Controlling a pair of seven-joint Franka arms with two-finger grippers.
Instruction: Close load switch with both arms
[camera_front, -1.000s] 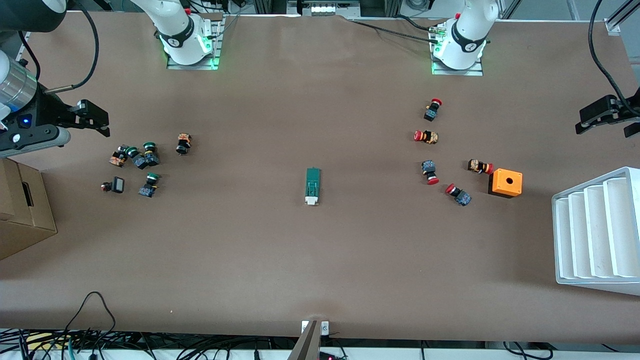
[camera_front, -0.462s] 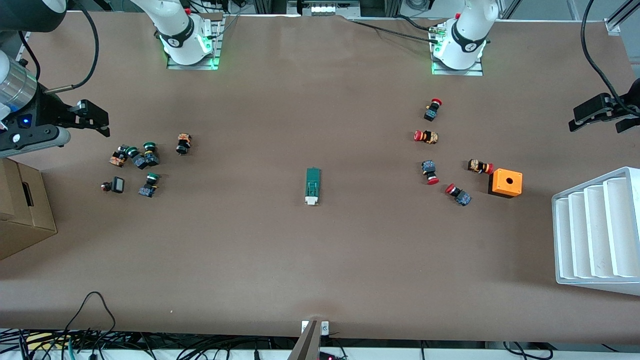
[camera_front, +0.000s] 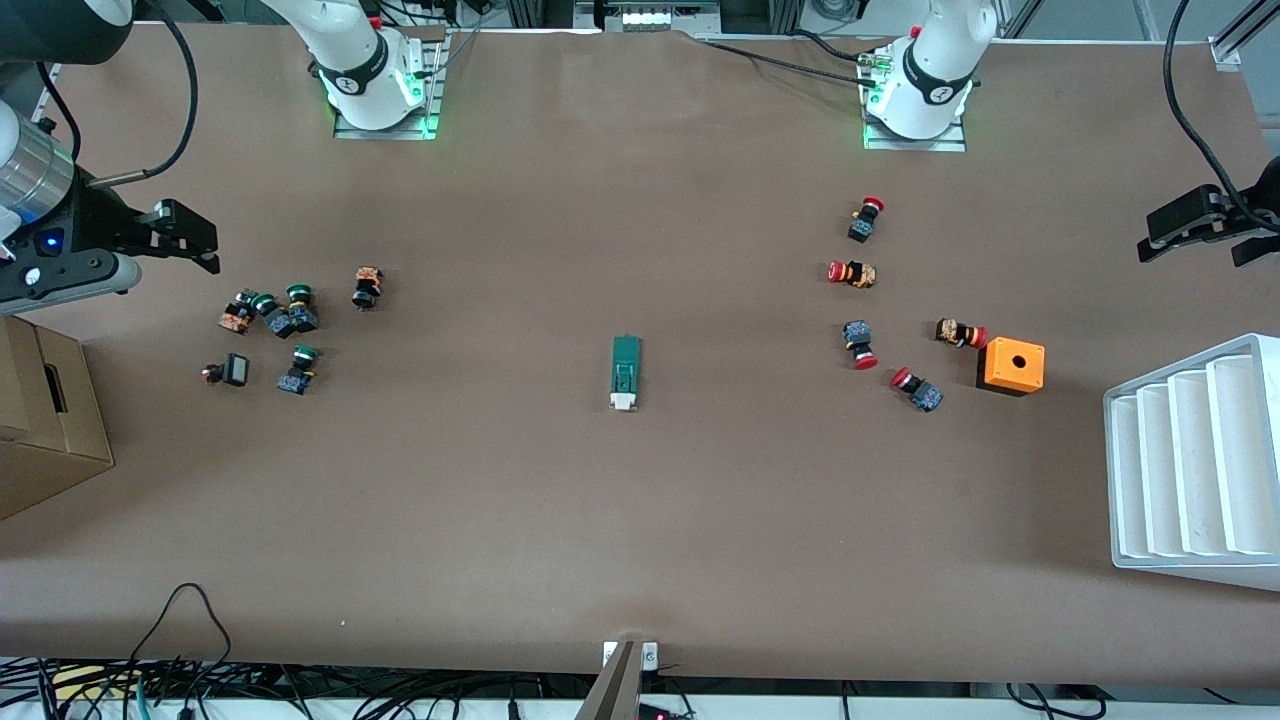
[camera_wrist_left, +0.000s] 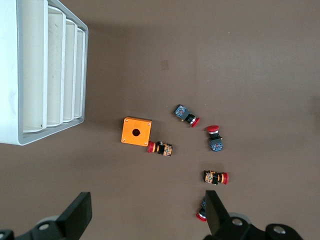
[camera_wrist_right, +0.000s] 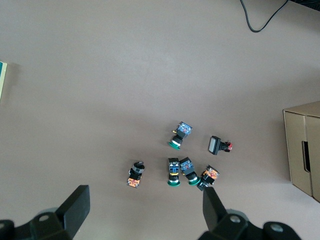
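The load switch (camera_front: 626, 373) lies flat near the middle of the brown table (camera_front: 640, 500), its dark-green body pointing toward the robots' bases and its white end piece toward the front camera; nothing touches it, and only a sliver of its edge shows in the right wrist view (camera_wrist_right: 2, 80). The left tool (camera_front: 1205, 228) hangs in the air over the left arm's end of the table, its two black fingers (camera_wrist_left: 79, 216) spread wide and holding nothing; below it in its wrist view are the orange box with a hole (camera_wrist_left: 136, 131), the red-capped push buttons (camera_wrist_left: 186, 115) scattered near it, and the white ribbed tray (camera_wrist_left: 42, 70). In the front view the orange box (camera_front: 1011, 366) sits between the red-capped buttons (camera_front: 860, 343) and the tray (camera_front: 1190, 460). The right tool (camera_front: 185, 235) hovers over the right arm's end of the table, above a cluster of green-capped push buttons (camera_front: 285, 312), its fingers (camera_wrist_right: 76, 207) likewise spread apart and empty. A cardboard box (camera_front: 45, 415) stands at that end of the table, nearer to the front camera than the green-capped cluster (camera_wrist_right: 180, 170). Both tools are well apart from the load switch.
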